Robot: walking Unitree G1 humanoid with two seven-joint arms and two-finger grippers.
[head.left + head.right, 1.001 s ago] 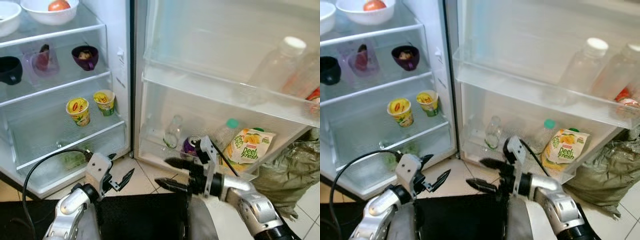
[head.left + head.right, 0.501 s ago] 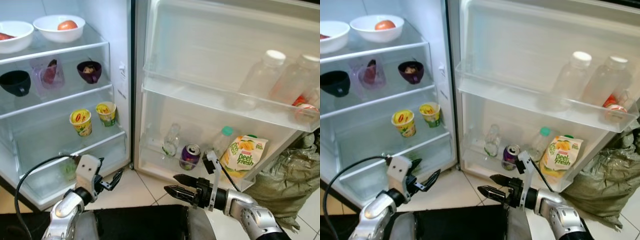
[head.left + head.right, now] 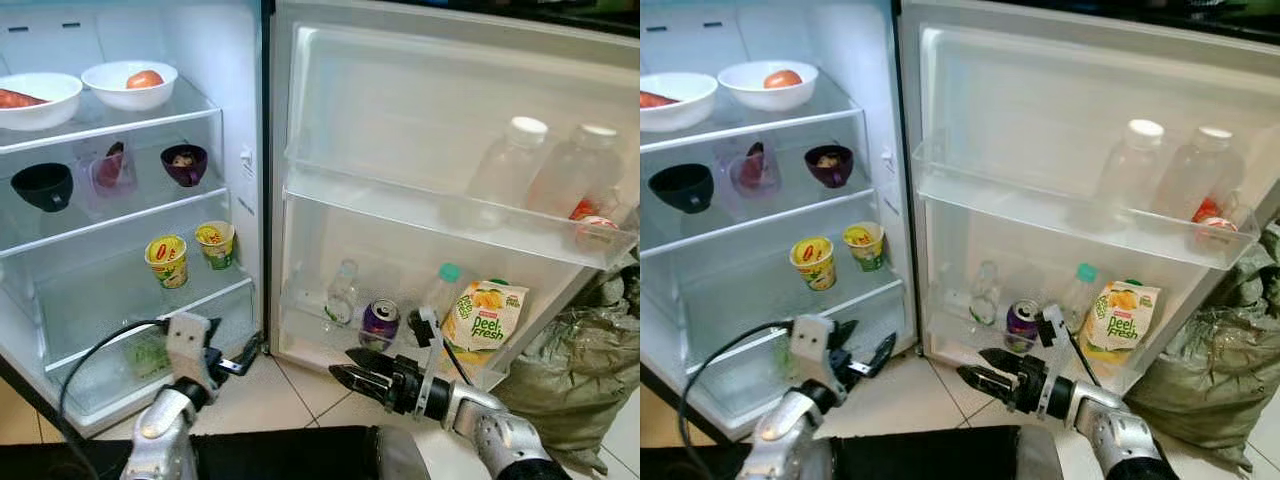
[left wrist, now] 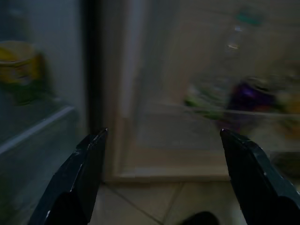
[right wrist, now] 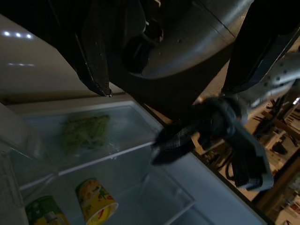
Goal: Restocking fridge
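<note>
The fridge stands open. Its lower door bin (image 3: 300, 335) holds a small glass bottle (image 3: 341, 293), a purple can (image 3: 380, 322), a green-capped bottle (image 3: 440, 292) and a Peel Fresh juice pouch (image 3: 487, 318). Two yellow cups (image 3: 166, 261) sit on a shelf inside. My left gripper (image 3: 232, 345) hangs open and empty low in front of the crisper drawer; its wrist view shows the can (image 4: 243, 96) ahead. My right gripper (image 3: 342, 362) is open and empty, just below and in front of the door bin, pointing left.
Two clear plastic bottles (image 3: 505, 165) stand in the upper door bin. White bowls (image 3: 128, 83) and dark cups (image 3: 184, 163) fill the upper shelves. Greens lie in the crisper (image 5: 84, 133). A green-grey sack (image 3: 590, 370) slumps on the tiled floor at the right.
The camera has tilted up, showing more of the fridge. My right gripper sits lower in the picture, its fingers closer together than a second ago. Both grippers remain empty.
</note>
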